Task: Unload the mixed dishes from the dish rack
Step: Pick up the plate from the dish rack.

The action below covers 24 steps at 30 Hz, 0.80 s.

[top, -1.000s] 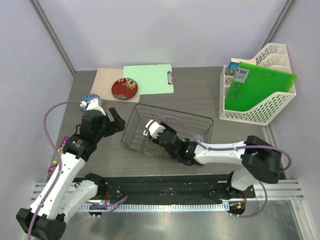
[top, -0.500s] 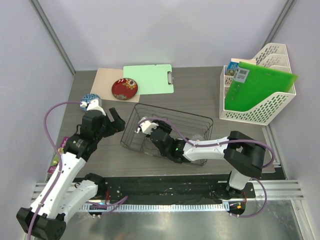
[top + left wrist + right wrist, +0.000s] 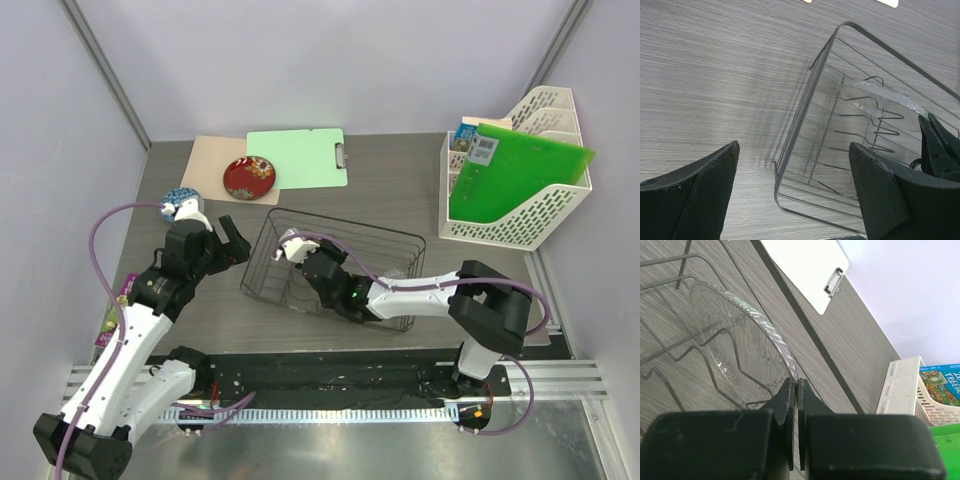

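Observation:
The dish rack is a dark wire basket in the middle of the table. A large clear glass bowl stands on edge among its prongs. My right gripper reaches into the rack's left part and is shut on the bowl's rim. My left gripper hangs open just left of the rack, over its near left corner, holding nothing. The glass bowl shows past it. A small red floral plate lies on the tan mat. The blue patterned bowl sits at the far left.
A pale green clipboard lies behind the rack. A white mesh file holder with a green folder stands at the right. A small purple item lies at the table's left edge.
My right gripper slid farther back inside the rack and closed on the glass bowl's rim. The left arm has stayed still.

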Tool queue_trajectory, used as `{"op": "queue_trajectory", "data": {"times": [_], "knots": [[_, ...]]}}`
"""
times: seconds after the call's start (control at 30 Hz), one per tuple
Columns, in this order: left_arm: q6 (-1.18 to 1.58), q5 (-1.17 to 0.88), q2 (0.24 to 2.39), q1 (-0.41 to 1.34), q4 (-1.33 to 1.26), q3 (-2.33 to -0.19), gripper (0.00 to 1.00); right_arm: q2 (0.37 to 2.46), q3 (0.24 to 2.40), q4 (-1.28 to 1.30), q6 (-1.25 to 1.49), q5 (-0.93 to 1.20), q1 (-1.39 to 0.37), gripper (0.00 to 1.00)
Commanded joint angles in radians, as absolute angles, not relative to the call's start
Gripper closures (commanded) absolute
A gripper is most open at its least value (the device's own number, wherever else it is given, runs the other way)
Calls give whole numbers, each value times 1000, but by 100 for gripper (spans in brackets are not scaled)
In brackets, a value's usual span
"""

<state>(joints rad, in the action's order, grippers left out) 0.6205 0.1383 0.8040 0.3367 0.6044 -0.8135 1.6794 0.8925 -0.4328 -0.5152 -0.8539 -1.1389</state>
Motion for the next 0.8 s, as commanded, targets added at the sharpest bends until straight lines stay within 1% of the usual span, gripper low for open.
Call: {"op": "queue_trajectory", "data": {"times": [0.0, 0.53, 0.6, 0.67, 0.77], "knots": [[611, 147, 798, 339, 597, -810, 11, 1623, 923, -437, -518, -842, -1149, 99], [614, 179, 778, 339, 609, -816, 11, 1442, 1002, -390, -595, -902, -1149, 99], [618, 187, 776, 339, 607, -819, 11, 1392, 1066, -336, -516, -893, -1149, 99], [626, 198, 778, 339, 606, -821, 11, 1365, 1124, -226, -392, -868, -1146, 99], [649, 222, 770, 339, 604, -828, 11, 1338, 1216, -109, -275, -885, -1132, 99]]}}
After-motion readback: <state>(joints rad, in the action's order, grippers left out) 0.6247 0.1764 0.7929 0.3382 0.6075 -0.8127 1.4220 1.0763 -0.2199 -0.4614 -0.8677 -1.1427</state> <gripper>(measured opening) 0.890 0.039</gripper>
